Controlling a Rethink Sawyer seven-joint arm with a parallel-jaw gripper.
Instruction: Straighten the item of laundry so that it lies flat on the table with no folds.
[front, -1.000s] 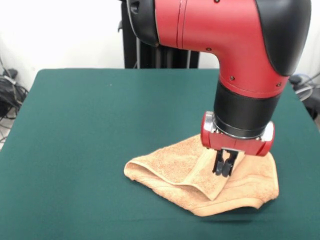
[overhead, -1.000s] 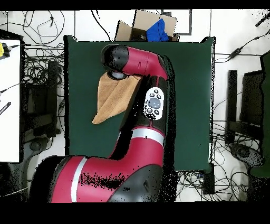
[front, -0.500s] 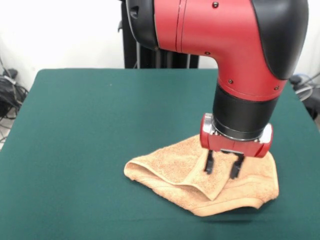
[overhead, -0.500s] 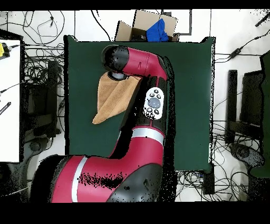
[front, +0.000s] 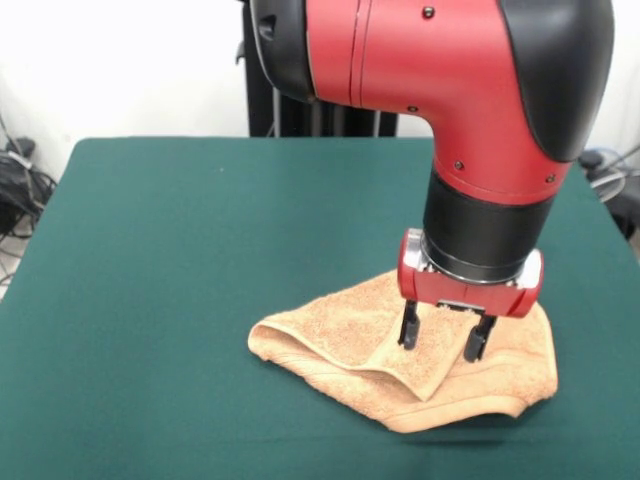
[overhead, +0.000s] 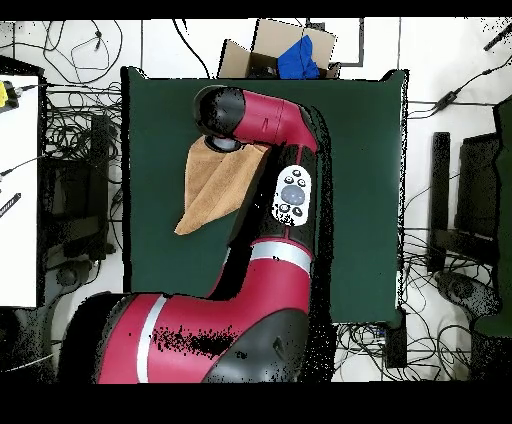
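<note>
The item of laundry (front: 340, 345) is an orange-tan towel, folded over itself, lying near the front right of the dark green table (front: 200, 250). A folded flap with a hem band runs down its middle to a point. My gripper (front: 440, 339) hangs open directly over that flap, its two black fingers spread wide well above the cloth, with nothing between them. In the overhead view the towel (overhead: 212, 190) shows as a long tapered shape on the table (overhead: 360, 180), its upper end hidden under the arm's wrist (overhead: 222, 112).
The red and black arm (overhead: 270, 230) crosses the table's middle in the overhead view. A cardboard box with blue cloth (overhead: 290, 55) stands beyond the table's top edge. Cables lie on the floor around the table.
The gripper's fingers were together over the flap a second ago and have spread wide apart. The towel has not moved.
</note>
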